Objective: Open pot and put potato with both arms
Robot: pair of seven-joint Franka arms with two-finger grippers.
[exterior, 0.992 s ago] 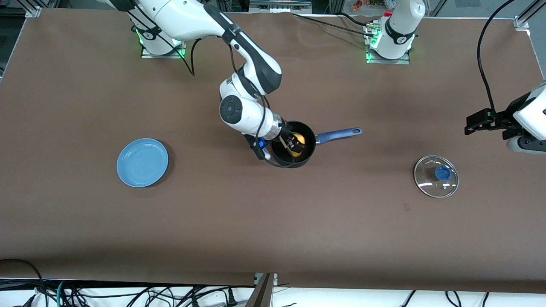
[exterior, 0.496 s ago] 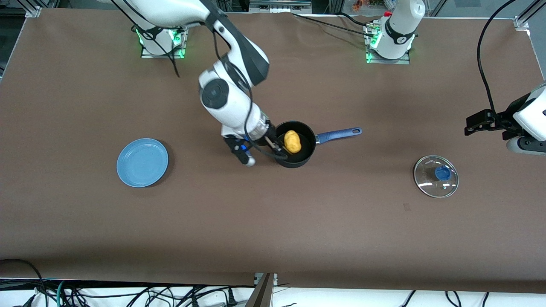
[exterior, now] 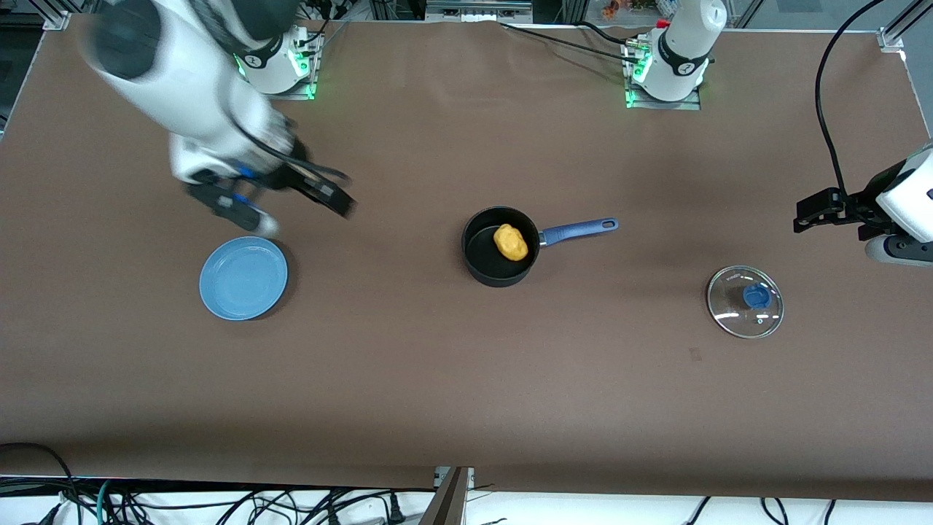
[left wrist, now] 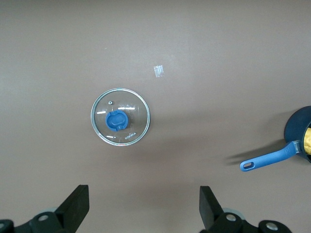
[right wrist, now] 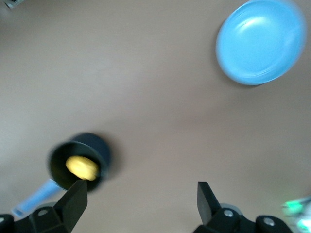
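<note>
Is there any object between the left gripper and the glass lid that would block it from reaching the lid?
Nothing visible does. The left gripper, open, hangs above bare table beside the lid, which lies alone toward the left arm's end. The pot, holding the potato, sits apart.

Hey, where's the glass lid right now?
In the front view the glass lid lies flat on the table toward the left arm's end, apart from the pot and slightly nearer the camera; the left gripper hangs open above it.
</note>
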